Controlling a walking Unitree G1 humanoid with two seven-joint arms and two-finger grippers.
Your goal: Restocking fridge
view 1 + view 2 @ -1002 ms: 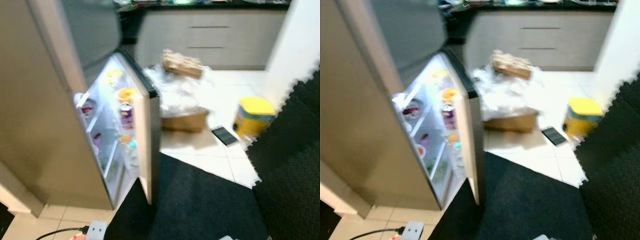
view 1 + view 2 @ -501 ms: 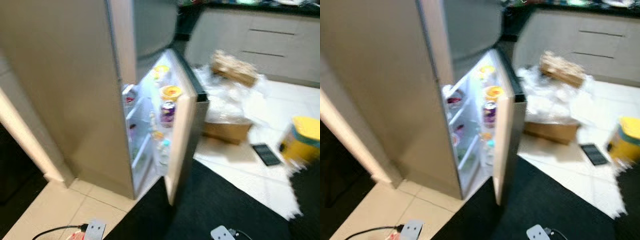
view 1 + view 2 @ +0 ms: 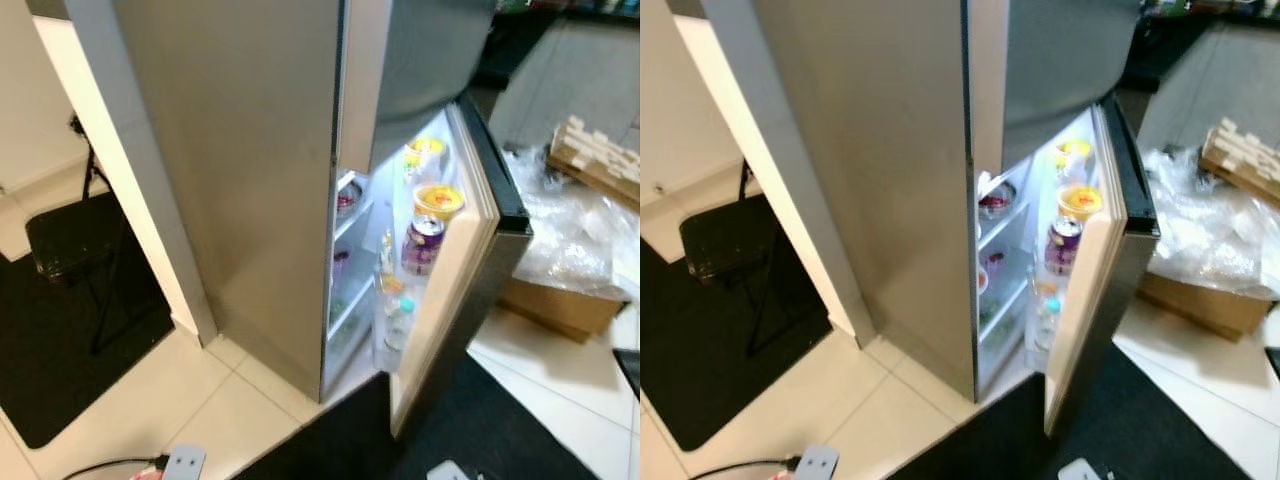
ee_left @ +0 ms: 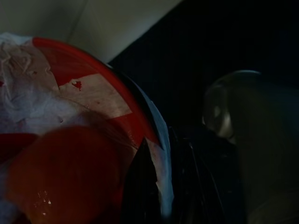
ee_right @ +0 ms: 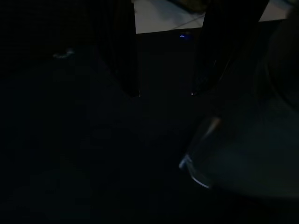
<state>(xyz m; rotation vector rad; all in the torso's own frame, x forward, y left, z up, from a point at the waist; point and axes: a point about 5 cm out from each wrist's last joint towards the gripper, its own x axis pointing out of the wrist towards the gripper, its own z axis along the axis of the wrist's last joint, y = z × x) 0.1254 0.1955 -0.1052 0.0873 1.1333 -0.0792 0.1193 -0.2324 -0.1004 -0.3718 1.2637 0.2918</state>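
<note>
Against left hand (image 4: pixel 154 186): red-lidded container (image 4: pixel 70 140).

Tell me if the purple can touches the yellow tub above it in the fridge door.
Touching, as far as the view shows. In the right eye view the purple can stands below the yellow tub, with no visible gap between them.

The fridge door (image 3: pixel 455 300) is hiding part of the cardboard box (image 3: pixel 560 306) behind it; the shelf items beside the purple can (image 3: pixel 421 243) are blurring together.
</note>
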